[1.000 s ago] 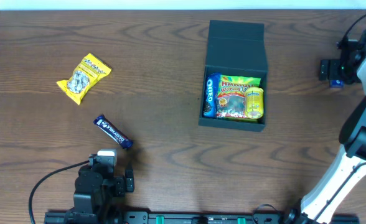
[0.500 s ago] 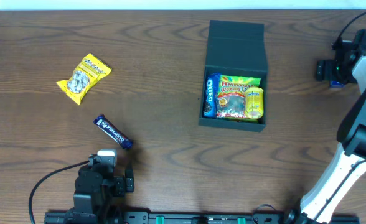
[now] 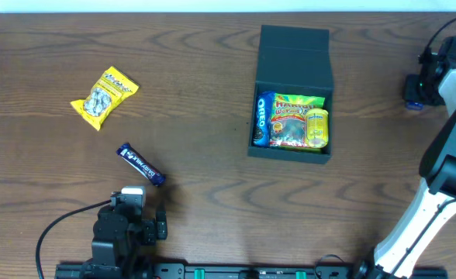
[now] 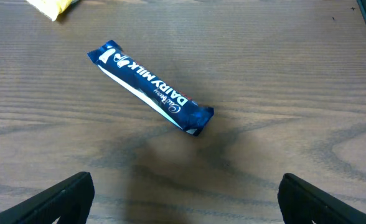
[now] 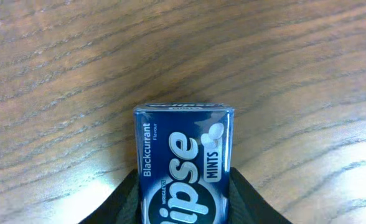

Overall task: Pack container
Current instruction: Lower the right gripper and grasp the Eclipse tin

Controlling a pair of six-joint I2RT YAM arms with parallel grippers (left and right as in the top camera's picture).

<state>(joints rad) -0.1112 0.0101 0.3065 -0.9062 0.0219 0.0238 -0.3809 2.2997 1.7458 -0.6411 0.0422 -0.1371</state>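
Blue mint tin (image 5: 184, 155) sat between the two dark pads of my right end effector (image 5: 184, 186). In the right wrist view the pads pressed on both of its long sides, so I judged the jaws closed on the tin, about as narrow as the tin allowed. I could not tell if the tin was lifted from the desk (image 3: 212, 201) or only resting on it. My left end effector (image 4: 189, 199) was fully open and held nothing. It hung low over the desk, with a chocolate bar (image 4: 150, 87) lying just ahead of its fingers.

I judged the step in hand to be the pick of the mint tin, with the grasp just made. The next move called for a clean lift, then a carry to my left and a little toward me, and a release into what free space was left.

The container (image 3: 294, 50) stood well apart from the right end effector, to its left near the middle of the desk. Its lid was folded back and several snack packets (image 3: 290, 120) lay inside. A yellow packet (image 3: 104, 96) lay far to the left.
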